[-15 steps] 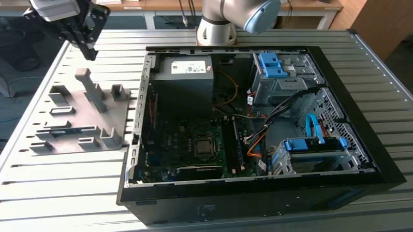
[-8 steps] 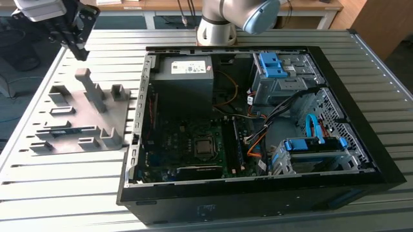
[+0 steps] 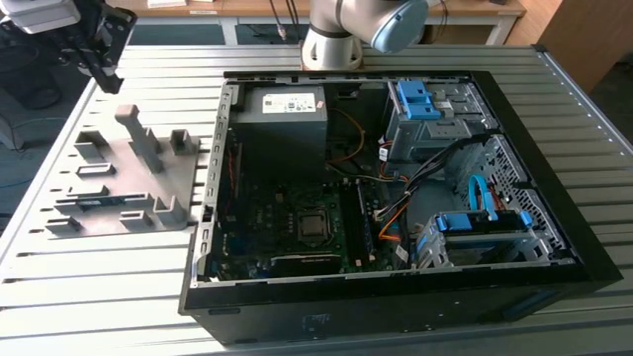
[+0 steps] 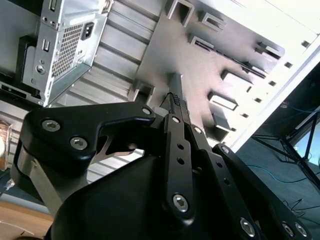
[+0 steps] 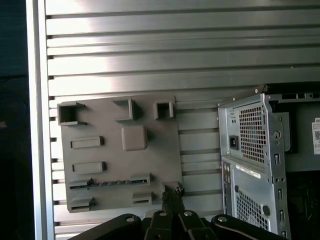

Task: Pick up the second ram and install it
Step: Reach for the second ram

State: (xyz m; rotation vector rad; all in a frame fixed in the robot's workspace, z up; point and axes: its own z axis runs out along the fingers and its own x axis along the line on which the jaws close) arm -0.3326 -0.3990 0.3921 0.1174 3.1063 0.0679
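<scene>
bench [image 4: 120, 45]: ribbed aluminium slats
fixture plate [image 4: 200, 70]: grey, flat on the bench near its edge, with upright blocks and slotted holders
computer case [image 4: 65, 45]: metal rear with vent grille and power socket, beside the fixture plate
hand [image 4: 175, 97]: black linkage, fingertips drawn together above the fixture plate
floor [image 4: 295, 150]: dark, cables beyond the bench edge

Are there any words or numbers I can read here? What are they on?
White sticker on the power box: print too small to read.
Strip sticker on the power box's back: too blurred to read.
Small mark on the case: too blurred to read.
No text is readable.
</scene>
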